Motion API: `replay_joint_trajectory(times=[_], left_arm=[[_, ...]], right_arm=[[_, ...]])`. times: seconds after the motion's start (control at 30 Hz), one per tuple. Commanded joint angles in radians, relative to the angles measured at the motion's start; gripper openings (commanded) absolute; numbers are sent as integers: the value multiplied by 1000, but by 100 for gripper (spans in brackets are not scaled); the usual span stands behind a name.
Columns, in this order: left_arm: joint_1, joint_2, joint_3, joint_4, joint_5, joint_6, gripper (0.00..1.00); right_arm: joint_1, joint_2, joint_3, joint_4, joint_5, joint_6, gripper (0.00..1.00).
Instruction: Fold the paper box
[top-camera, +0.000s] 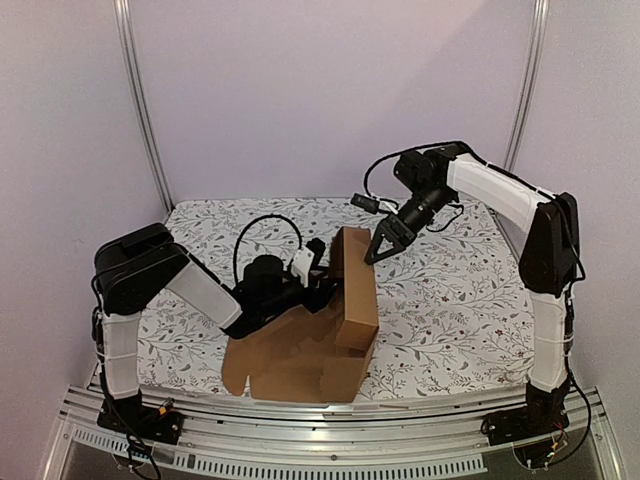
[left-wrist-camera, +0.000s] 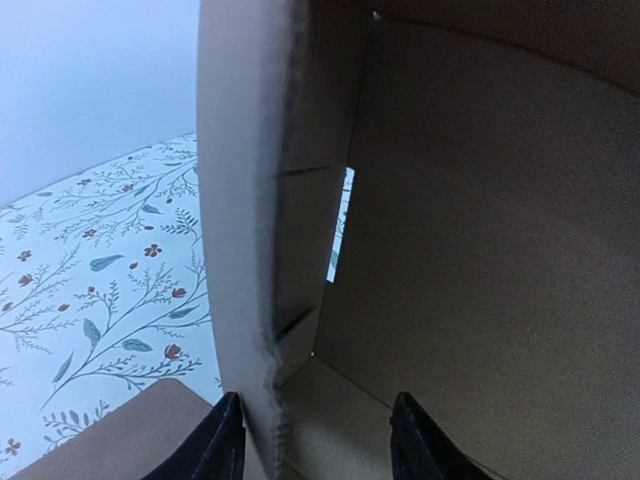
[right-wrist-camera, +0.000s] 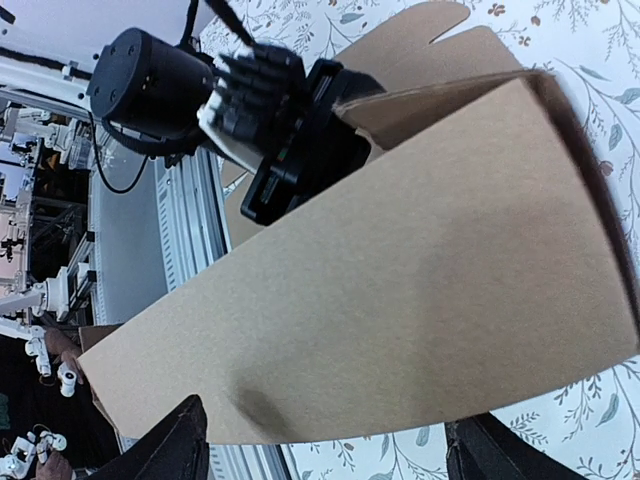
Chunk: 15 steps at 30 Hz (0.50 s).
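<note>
Apart, the left hand (left-wrist-camera: 318, 405) straddles the paper box (top-camera: 345, 290) edge; right hand (top-camera: 378, 252) spread nearby.

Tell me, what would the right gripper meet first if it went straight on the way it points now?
Most likely the raised panel of the paper box: the right gripper points straight at it, though the gap between them is unclear.

Plain pale walls (top-camera: 330, 90) enclose a table draped in a white cloth (top-camera: 460, 290) printed with leafy sprigs, under soft, even light. Slim metal poles (top-camera: 142, 110) rise at the rear corners; an aluminium rail (top-camera: 330, 438) lines the near edge.
</note>
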Motion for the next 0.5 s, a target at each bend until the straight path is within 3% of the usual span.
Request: replay_joint_trajectory(times=[0.0,0.33,0.47], left_arm=[[-61,12,-22,52,-30,-26,49],[-163,6,-62,118,-152,-59,46],[-232,-5,-74,153,-300,-45,46]], right_arm=[[-6,70,100,-65,35,41,80],[-3,279,391,-140,-39,26,79],[0,320,429,-146,-90,-11,78]])
